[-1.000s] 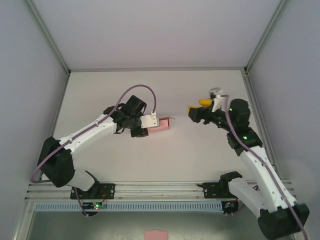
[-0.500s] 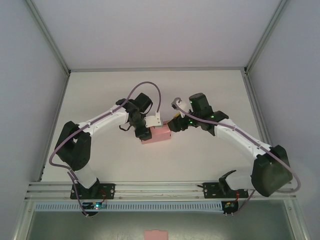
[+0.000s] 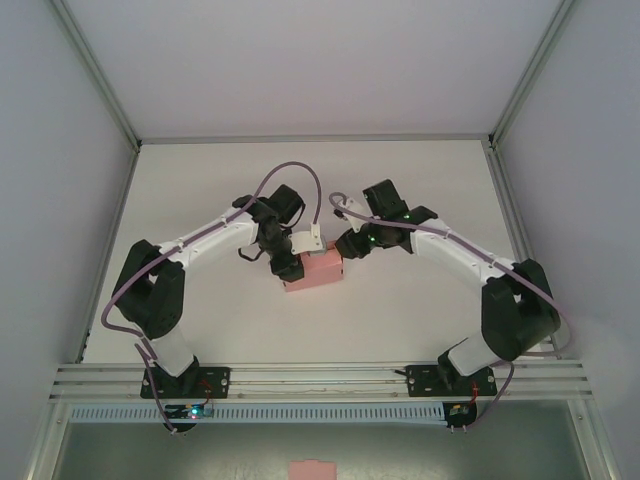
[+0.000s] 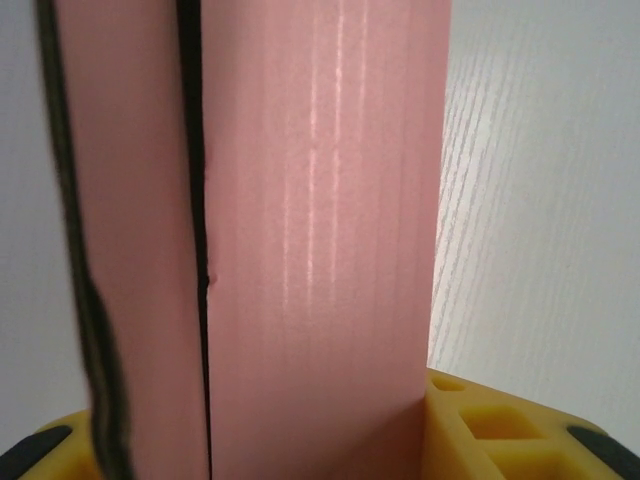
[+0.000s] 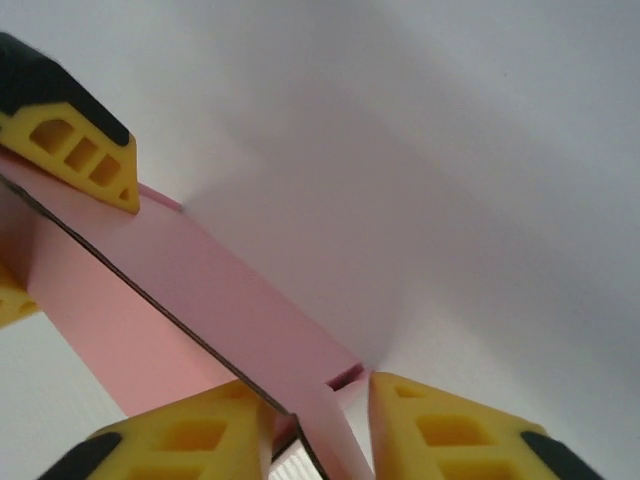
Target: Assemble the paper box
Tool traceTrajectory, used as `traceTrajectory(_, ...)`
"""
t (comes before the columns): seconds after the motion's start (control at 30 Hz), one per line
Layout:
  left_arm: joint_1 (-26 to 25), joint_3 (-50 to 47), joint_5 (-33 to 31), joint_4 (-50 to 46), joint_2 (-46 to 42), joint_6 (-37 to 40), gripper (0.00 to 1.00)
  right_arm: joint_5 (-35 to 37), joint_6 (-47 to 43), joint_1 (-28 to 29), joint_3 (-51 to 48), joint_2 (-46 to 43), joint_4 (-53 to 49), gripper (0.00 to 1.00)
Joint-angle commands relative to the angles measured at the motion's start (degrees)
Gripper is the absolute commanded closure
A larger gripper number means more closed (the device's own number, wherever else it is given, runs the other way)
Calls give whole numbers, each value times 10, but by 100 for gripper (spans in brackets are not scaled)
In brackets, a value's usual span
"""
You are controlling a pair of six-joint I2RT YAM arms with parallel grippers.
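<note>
Pink thin-card paper box (image 3: 318, 272), low and rectangular, lies at the middle of the white table (image 3: 420, 330). The left gripper (image 3: 298, 256) pinches its left end. Just beyond, the right gripper (image 3: 345, 245) straddles a corner flap with its jaws nearly together; whether they grip it, I cannot tell.

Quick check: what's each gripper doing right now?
Left gripper: closed on the paper box.
Right gripper: jaws either side of its flap; clamped or not cannot be told.
</note>
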Motion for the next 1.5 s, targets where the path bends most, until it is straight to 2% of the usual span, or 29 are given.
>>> traceTrajectory(0.0,7,9,3,-24,16,-5,55,0,0,7,37,15,-42,81)
traceTrajectory(0.1,6,16,5,-16,23,-21,55,36,28,11,65,23,-83,93)
traceTrajectory(0.27,6,38,3,-20,37,-37,55,41,125,23,120,33,-132,98)
traceTrajectory(0.4,6,47,-11,-20,46,-44,57,-8,223,12,137,31,-126,95)
traceTrajectory(0.5,6,57,-22,-24,51,-48,58,-83,299,-23,130,38,-113,94)
traceTrajectory(0.67,3,63,-33,-21,52,-56,59,-156,425,-60,92,40,-43,99)
traceTrajectory(0.77,-1,65,-40,-24,56,-52,59,-193,487,-69,82,36,-9,99)
traceTrajectory(0.93,-2,67,-39,-24,64,-43,60,-213,522,-79,84,42,4,95)
traceTrajectory(1.2,-3,72,-33,-23,69,-36,61,-276,571,-101,80,66,34,95)
traceTrajectory(1.37,-3,71,-39,-24,70,-32,61,-291,593,-122,85,68,-20,94)
traceTrajectory(1.47,-3,70,-39,-19,70,-29,62,-289,599,-123,88,65,-16,93)
